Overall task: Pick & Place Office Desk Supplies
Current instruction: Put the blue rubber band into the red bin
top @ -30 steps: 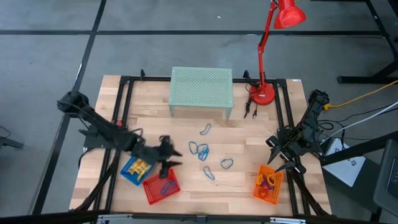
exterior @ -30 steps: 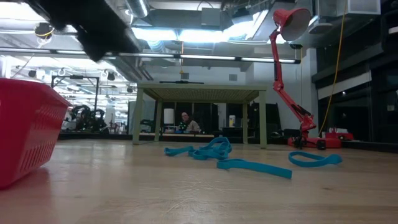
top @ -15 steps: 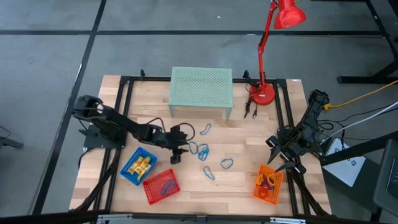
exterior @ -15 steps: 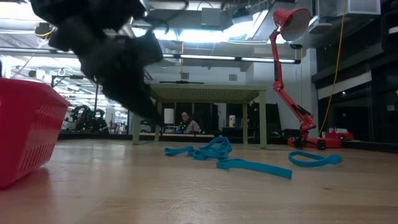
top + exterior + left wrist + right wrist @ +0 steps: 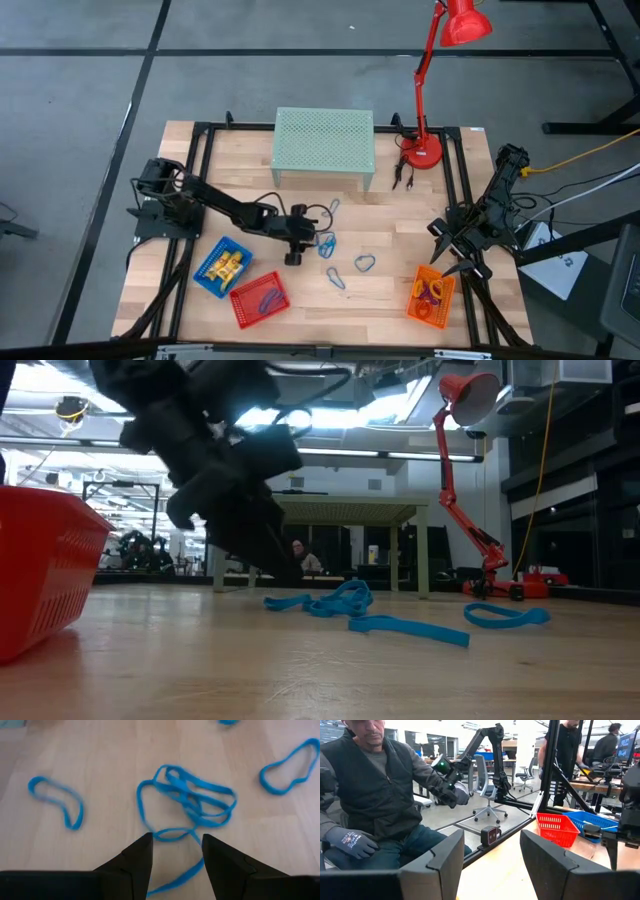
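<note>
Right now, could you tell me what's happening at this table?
The robot is sorting small office supplies into baskets. The left pincer is open and low over a tangle of blue loops mid-table, holding nothing yet. More blue loops lie loose nearby. The red basket already holds some loops, the blue basket has yellow pieces, the orange basket has rings. The right pincer waits, open, above the orange basket.

Both arms (image 5: 225,207) are dark, jointed links with black cables looped along them; each gripper (image 5: 172,862) ends in two blunt, angular black fingers (image 5: 555,855).
</note>
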Motion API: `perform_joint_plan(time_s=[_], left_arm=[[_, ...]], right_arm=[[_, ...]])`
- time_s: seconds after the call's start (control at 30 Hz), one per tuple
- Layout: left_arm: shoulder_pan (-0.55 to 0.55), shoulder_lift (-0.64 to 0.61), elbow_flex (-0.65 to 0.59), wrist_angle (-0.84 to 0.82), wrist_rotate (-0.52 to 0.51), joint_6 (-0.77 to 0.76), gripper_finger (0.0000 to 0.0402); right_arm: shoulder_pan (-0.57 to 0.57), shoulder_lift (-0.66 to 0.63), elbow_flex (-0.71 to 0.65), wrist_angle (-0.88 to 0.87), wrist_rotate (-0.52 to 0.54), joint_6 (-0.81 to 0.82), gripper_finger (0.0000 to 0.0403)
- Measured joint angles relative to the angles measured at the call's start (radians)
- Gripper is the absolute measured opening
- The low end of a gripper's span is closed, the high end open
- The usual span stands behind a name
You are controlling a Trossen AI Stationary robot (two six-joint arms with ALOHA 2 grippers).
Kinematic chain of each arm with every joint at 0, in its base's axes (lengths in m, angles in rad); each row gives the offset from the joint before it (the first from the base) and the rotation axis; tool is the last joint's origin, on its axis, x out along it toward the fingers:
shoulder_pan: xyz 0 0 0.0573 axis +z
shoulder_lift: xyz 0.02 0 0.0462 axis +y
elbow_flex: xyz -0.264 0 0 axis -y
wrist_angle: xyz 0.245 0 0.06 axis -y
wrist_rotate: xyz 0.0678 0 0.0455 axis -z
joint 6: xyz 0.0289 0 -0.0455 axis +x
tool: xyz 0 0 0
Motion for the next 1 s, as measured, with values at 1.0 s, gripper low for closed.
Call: perform_joint_plan(time_s=[1.0], left_arm=[[0.119,0.118,0.09,-0.142,0.111,0.119,0.0105]], right_arm=[[0.0,0.0,0.0,0.0,0.0,0.0,0.0194]])
